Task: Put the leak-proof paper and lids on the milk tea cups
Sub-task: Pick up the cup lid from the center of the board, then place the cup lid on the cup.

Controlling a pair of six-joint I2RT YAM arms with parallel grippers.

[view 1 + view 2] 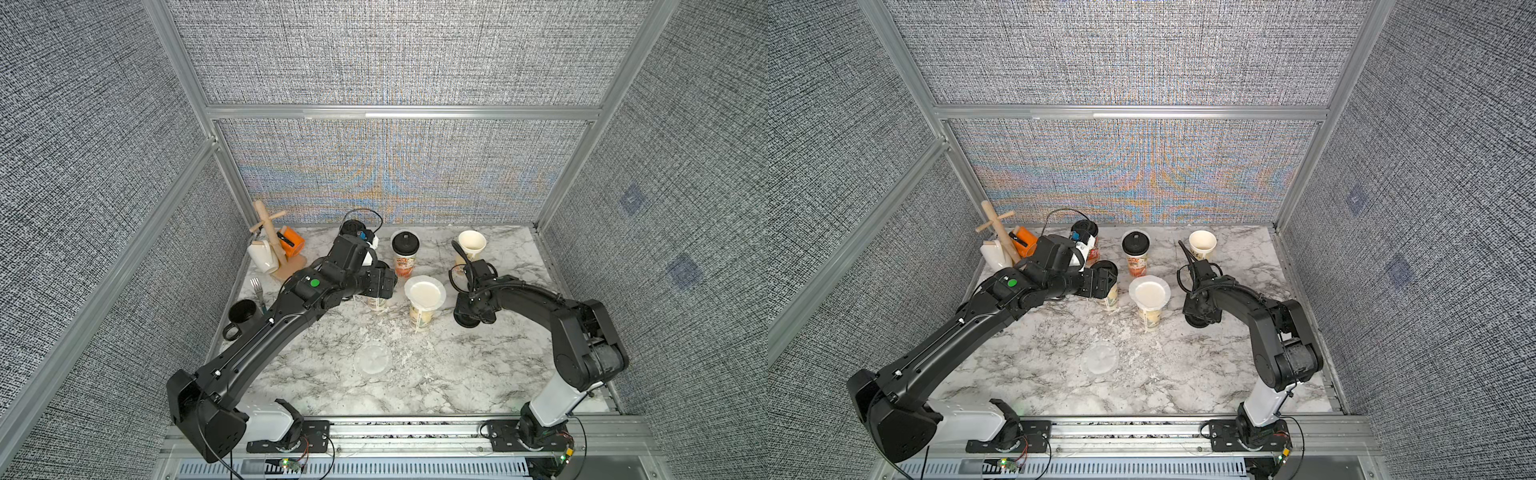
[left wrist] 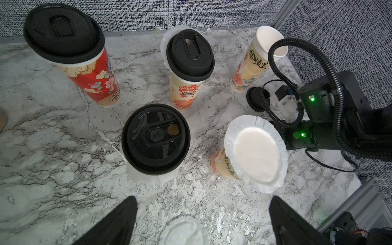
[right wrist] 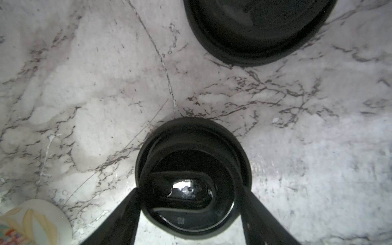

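Though cups (image 1: 471, 245) rearward — open marble (image 1: 465, 374) frontward

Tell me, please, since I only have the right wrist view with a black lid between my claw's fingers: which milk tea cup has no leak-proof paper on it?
Observer: The open cup at the back right of the table; its mouth is bare, with no paper and no lid.
Operator: Thank you. Is there a spare paper anywhere?
Observer: Yes, one paper disc lies flat on the table, nearer the arm bases than any cup.
Operator: And the cup beside the right claw?
Observer: The front cup has a fitted paper over its mouth, but no lid.
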